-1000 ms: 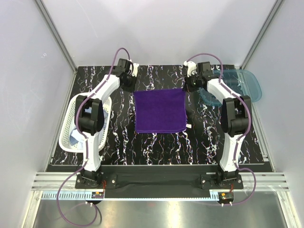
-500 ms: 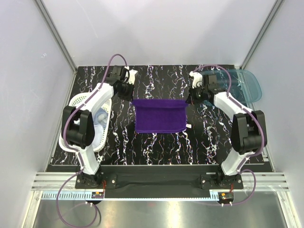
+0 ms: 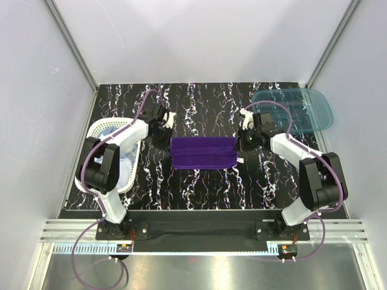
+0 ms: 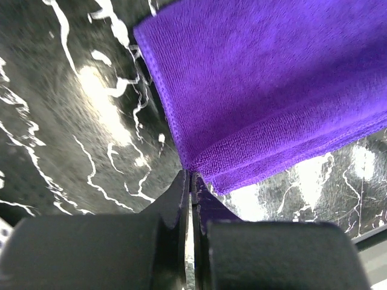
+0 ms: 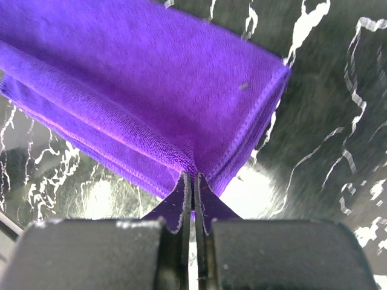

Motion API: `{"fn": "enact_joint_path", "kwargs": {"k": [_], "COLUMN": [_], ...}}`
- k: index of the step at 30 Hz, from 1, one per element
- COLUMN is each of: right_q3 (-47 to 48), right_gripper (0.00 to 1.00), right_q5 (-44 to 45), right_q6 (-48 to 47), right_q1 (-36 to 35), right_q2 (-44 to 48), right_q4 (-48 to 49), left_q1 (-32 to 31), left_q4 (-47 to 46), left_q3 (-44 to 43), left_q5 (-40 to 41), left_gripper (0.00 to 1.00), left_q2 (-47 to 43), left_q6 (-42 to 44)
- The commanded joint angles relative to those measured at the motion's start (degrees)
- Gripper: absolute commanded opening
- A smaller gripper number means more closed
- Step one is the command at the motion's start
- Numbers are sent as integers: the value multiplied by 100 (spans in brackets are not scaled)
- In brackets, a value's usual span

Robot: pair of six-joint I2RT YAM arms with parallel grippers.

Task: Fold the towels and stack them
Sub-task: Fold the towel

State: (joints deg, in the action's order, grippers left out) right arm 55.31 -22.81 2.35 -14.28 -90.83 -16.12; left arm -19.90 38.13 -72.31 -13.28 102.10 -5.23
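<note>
Left pincer point(image 4: 188, 176), right pincer point(image 5: 193, 176) grip purple towel point(image 3: 202, 152), long axis left-right.

text: none readable | labels: small white tag at towel's right edge | brands: none | numbers, signs: none | views: all three

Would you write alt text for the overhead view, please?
The left gripper and right gripper each pinch a corner of a folded purple towel on a black marbled table. A white basket sits left, a teal bin far right.

Two arms: white shells, black joint housings.
Left arm point(image 3: 124, 135) and right arm point(image 3: 288, 145) trail purple cables point(image 3: 73, 254) looping off the bases at frame bottom; end effector fingers point(image 4: 172, 208) matte black, tapered.
</note>
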Motion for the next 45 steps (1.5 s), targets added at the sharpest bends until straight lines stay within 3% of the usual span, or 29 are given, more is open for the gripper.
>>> {"fn": "enact_joint_path", "kwargs": {"k": [1,12,14,16,19,20,26,34,38,45], "right_q3": [-195,-371,-450,-486,-381,-259,243,42,-336,-741], "right_gripper": [1,3,13,25,30,32,40,43,43,35], "right_q5": [373,989,1024,980,953,1084,1472,1894,1736,1771], "right_q6": [354,670,819,925,1100,1188,2128,3051,3210,3254], "right_q1": [-153,-189,-189,-198,-250,-250,-250,-285,-286,-294], "right_q2": [337,715,812,830,961,1014,909,347,118,47], "right_q4": [-5,-454,-480,-611,-980,-1085,-1578,-1342,-973,-595], "left_q1": [-23,-233,-338,-383,-383,-374,-374,-374,-383,-383], "left_q4": [-16,221,309,362,344,336,187,-972,-1404,-1659], "left_q3": [147,604,666,718,789,815,780,1614,1852,2204], "left_q5": [10,-254,-315,-403,-649,-728,-256,263,106,282], "left_gripper": [0,3,11,29,34,43,56,58,57,47], "left_q2": [-322,-472,-490,-638,-980,-1078,-1202,-965,-762,-823], "left_q6": [-240,-382,-373,-460,-505,-522,-1145,-2366,-2693,-2851]}}
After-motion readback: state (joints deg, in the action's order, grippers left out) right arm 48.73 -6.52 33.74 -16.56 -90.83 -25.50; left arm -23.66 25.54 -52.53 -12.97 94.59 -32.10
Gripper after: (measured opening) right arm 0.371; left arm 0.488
